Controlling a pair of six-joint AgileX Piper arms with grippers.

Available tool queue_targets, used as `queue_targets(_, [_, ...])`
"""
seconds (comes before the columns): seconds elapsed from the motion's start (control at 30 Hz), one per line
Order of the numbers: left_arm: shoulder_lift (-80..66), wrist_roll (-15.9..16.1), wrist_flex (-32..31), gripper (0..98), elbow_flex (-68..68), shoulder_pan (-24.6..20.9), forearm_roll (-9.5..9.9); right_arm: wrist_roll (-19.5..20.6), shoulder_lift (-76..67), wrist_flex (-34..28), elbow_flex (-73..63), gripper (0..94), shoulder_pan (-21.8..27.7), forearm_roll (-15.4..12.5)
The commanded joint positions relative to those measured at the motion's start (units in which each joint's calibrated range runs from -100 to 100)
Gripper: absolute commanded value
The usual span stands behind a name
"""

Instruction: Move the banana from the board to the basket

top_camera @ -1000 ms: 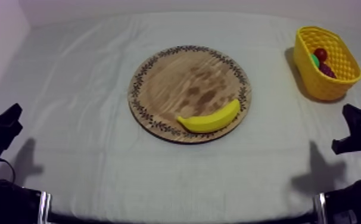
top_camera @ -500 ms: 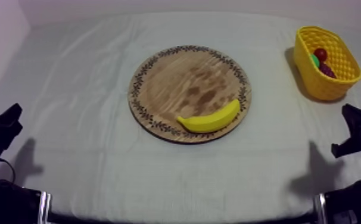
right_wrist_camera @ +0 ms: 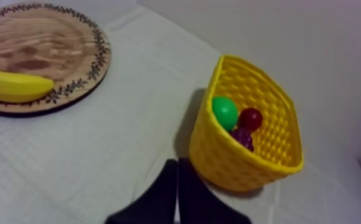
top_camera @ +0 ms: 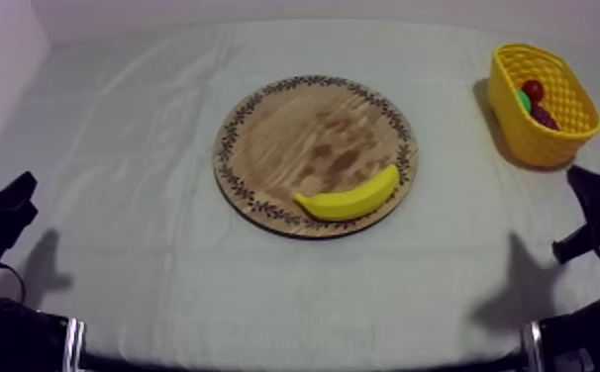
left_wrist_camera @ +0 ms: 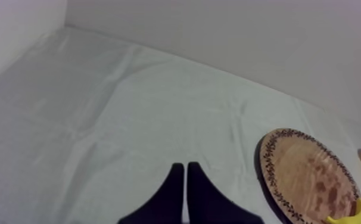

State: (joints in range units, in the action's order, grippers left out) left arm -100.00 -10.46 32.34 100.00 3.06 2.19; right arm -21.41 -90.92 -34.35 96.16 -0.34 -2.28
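Both clenched empty: left end effector [left_wrist_camera: 186,167], right end effector [right_wrist_camera: 177,161]; banana [top_camera: 349,197] on board [top_camera: 304,139].

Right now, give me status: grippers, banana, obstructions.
Left gripper shut, right gripper shut, both empty. Banana on wooden board, untouched. Nothing between board and yellow basket; small red fruit already inside.

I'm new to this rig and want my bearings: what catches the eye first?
The banana, lying at the near right edge of the round board in the middle of the table. Next, the yellow basket at the far right, with a green fruit, a small red fruit and grapes inside.
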Motion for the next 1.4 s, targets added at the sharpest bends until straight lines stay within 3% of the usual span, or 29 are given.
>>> queue_targets(0.0, [0.0,-0.02,0.0,0.1,0.0,0.01,-0.02,-1.4,3.79,-0.44,-4.79,0.2,0.08,-1.54])
queue_targets(0.27, [0.0,-0.02,0.0,0.1,0.0,0.01,-0.02,-6.38,20.01,-5.91,-25.68,0.2,-0.58,-7.89])
queue_targets(0.4, [0.0,-0.02,0.0,0.1,0.0,0.01,-0.02,-7.26,31.06,-10.22,-37.5,0.2,-2.21,-9.17])
queue_targets(0.77, [0.0,-0.02,0.0,0.1,0.0,0.01,-0.02,-4.49,58.72,-23.6,-63.61,0.2,-13.39,-3.92])
queue_targets(0.97, [0.0,-0.02,0.0,0.1,0.0,0.01,-0.02,-7.49,68.7,-30.54,-68.52,0.2,-18.97,-2.52])
queue_targets(1.2, [0.0,-0.02,0.0,0.1,0.0,0.01,-0.02,-12.62,76.87,-37.01,-65.2,0.2,-24.44,1.04])
queue_targets(1.37, [0.0,-0.02,0.0,0.1,0.0,0.01,-0.02,-14.75,80.69,-38.74,-65.01,4.1,-25.56,0.98])
